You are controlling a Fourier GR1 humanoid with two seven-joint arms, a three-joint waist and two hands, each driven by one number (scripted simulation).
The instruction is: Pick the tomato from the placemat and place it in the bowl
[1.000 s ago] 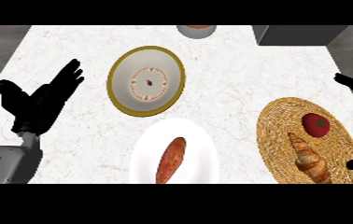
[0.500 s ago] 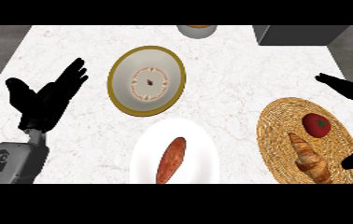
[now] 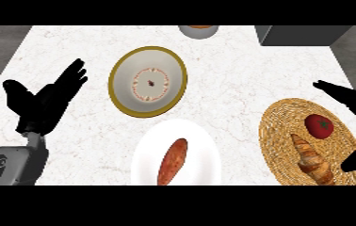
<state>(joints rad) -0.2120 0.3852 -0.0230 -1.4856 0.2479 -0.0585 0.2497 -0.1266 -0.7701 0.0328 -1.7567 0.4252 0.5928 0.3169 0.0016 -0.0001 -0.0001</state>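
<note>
White marble tabletop [image 3: 236,74], mostly bare between placemat [image 3: 285,126] and bowl [image 3: 147,81]. Tomato [image 3: 319,125] sits on the woven placemat, touching or just beside the croissant [image 3: 313,161], so a sloppy grasp likely bumps the pastry. Right hand [image 3: 338,93] is at the frame's right edge, fingers spread, holding nothing. Left hand [image 3: 49,100] rests open at left. Sweet potato plate [image 3: 177,157] sits near the carry path; placemat is close to the edge.
</note>
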